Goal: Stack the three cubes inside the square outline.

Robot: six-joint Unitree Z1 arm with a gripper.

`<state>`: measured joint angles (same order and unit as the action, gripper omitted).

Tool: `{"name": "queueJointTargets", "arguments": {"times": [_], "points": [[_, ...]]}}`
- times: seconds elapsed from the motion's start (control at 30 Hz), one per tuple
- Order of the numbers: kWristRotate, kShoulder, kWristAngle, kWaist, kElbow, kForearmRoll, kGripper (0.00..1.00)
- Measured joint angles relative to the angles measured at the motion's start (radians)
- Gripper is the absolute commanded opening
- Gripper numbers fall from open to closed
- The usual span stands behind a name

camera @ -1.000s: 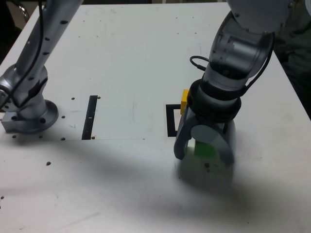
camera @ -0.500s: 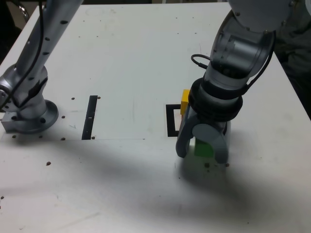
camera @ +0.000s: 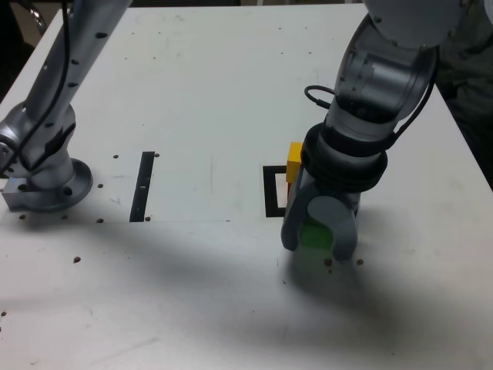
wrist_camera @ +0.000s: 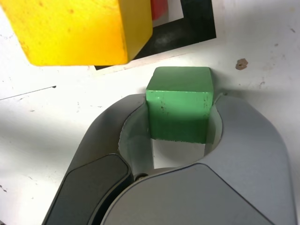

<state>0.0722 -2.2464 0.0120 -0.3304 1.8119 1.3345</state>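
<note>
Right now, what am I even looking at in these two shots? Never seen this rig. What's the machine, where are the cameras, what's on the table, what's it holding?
It is a single robot arm with a two-jaw gripper, working on a white table.

The wide shot comes from a camera off the arm, looking down at the table. The close-up comes from a camera on the wrist, looking out between the jaws.

On the table: a green cube, a yellow cube that appears to sit on a red cube, and a black square outline under that pair. Towards the exterior view's left lie a narrow black strip and a grey base bolted to the table.

The jaws are shut on the green cube, one against each side. It sits just outside the outline, not yet stacked.
</note>
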Motion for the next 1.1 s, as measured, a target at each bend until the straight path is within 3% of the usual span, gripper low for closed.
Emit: {"name": "queueJointTargets", "arguments": {"times": [0.2, 0.57, 1.1], "points": [[0.035, 0.014, -0.013, -0.057, 0.04, 0.077, 0.22], [0.088, 0.119, -0.07, -0.12, 0.162, 0.26, 0.22], [-0.025, 0.186, -0.065, 0.038, 0.147, 0.286, 0.21]]}}
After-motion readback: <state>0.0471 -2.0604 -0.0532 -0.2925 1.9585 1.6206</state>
